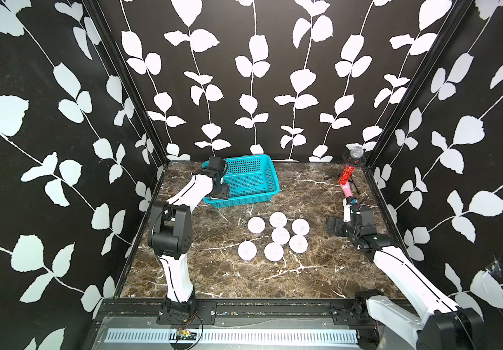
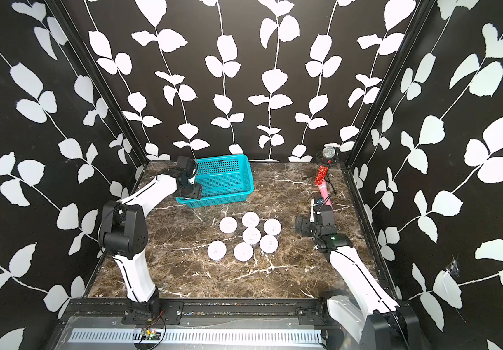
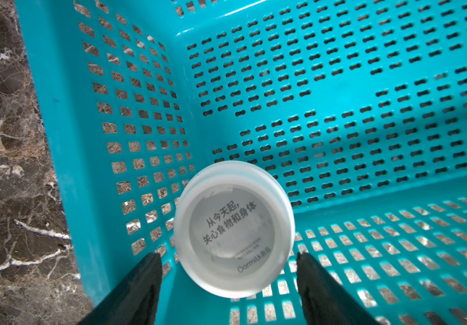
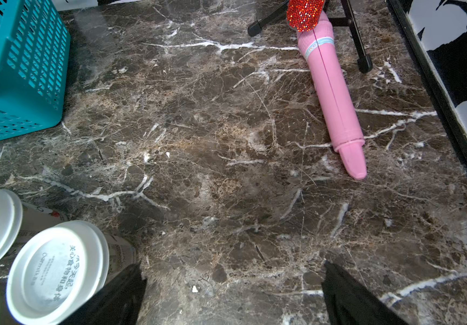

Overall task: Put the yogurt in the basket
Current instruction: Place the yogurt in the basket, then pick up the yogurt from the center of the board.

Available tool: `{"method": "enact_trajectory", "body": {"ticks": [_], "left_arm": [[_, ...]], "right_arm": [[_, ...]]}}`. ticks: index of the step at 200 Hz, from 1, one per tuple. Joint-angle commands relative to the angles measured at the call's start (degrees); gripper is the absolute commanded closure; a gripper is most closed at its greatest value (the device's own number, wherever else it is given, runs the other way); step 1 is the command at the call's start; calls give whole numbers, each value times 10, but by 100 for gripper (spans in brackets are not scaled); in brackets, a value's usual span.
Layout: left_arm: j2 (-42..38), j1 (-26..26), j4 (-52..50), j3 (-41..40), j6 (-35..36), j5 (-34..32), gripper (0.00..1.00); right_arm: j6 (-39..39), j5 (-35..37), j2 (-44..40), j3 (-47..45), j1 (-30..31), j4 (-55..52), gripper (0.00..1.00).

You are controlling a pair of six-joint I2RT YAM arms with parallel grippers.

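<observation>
The turquoise basket [image 1: 244, 198] [image 2: 222, 198] stands at the back left of the marble table. In the left wrist view, one white-lidded yogurt cup [image 3: 233, 229] sits upright on the basket's floor [image 3: 367, 92], in a corner. My left gripper [image 3: 229, 255] hangs over that corner, open, with a gap between each black finger and the cup. Several more yogurt cups [image 1: 280, 235] [image 2: 251, 235] cluster mid-table. My right gripper [image 4: 232, 265] [image 1: 339, 216] is open over bare marble, just right of the cluster [image 4: 54, 270].
A pink microphone with a red glitter band [image 1: 345, 181] [image 4: 336, 98] leans on a small black tripod at the back right, beyond my right gripper. Black frame rails and patterned walls close in the table on three sides.
</observation>
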Motion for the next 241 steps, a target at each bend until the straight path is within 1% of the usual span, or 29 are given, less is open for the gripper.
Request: {"method": "enact_trajectory", "body": {"ticks": [1,34,61,97,129,161,205,220,241], "left_arm": [[-10,2,-13,21,3,5,24],[-35,3,-5,17,4,17,23],[-72,3,15,1,-1,30,22],[-149,3,75,-63,-22,32,22],[-224,4,106,-122,-46,45,20],[-292,7,114,-174,-63,56,20],[-367,9,113,-240,-74,67,19],[-388,10,127,-267,-77,69,19],[-404,9,134,-290,-71,73,19]], "right_arm": [[-3,6,-8,25,3,2,1],[-2,4,-7,27,4,0,1],[-4,-4,-3,36,5,-8,1],[-14,-27,2,49,12,-11,1],[-21,-38,20,70,25,-20,1],[-29,-39,48,99,53,-28,1],[-45,-31,99,151,115,-55,1],[-54,-30,123,172,138,-72,2],[-65,-25,158,204,169,-103,7]]}}
